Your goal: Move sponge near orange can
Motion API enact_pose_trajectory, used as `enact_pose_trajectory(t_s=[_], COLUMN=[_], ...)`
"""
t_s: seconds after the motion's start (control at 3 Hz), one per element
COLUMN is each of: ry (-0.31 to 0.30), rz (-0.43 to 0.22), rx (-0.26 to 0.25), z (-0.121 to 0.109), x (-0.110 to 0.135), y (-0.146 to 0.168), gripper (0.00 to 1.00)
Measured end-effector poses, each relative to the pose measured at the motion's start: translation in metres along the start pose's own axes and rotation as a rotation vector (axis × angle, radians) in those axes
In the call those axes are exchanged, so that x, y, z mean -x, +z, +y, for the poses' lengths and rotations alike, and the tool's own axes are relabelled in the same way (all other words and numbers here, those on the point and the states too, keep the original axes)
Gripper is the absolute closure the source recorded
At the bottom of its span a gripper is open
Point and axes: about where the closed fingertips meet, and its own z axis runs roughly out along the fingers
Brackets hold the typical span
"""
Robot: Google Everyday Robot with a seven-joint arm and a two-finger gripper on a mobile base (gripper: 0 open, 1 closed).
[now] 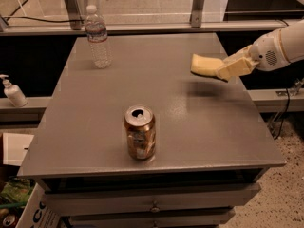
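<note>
The orange can stands upright near the front middle of the grey table, its top opened. The pale yellow sponge hangs in the air above the table's right side, casting a shadow below it. My gripper comes in from the right on a white arm and is shut on the sponge's right end. The sponge is well apart from the can, up and to the right of it.
A clear plastic water bottle stands at the table's back left. A white soap dispenser sits on a ledge left of the table. Drawers run under the table's front edge. A metal rail crosses behind the table.
</note>
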Motion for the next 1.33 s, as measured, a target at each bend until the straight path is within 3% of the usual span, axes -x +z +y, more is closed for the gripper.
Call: enact_pose_trajectory(t_s=[0.67, 1.33], ry=[-0.071, -0.121], rz=[-0.008, 0.049], rx=[0.076, 0.170], z=[0.070, 0.131], x=[-0.010, -0.034], y=[-0.029, -0.045], gripper=[1.00, 1.00])
